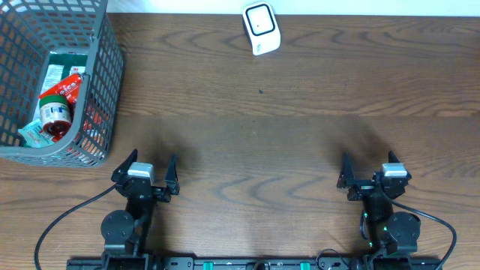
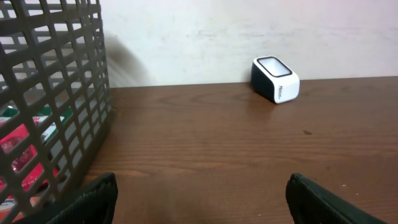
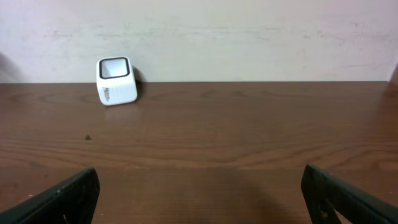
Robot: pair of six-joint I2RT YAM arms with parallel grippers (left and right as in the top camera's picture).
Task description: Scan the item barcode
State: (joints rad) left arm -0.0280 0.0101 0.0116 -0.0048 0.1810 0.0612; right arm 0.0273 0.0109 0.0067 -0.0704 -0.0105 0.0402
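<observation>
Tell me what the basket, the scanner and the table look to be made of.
Basket: grey plastic, probably moulded, judging by its uniform open lattice and dull sheen.
Scanner: smooth white plastic shell with a dark window on its face.
Table: brown wood or wood-look laminate; grain lines show and the finish is matte.

On the tabletop (image 1: 262, 150), the basket (image 1: 105, 112) stands at the far left with packaged goods (image 1: 58, 101) lying inside it. The scanner (image 1: 261, 28) sits at the far edge near the middle, well apart from the basket. The left end effector (image 1: 153, 159) and the right end effector (image 1: 369, 161) sit along the near edge, well apart, the left one just before the basket.
</observation>
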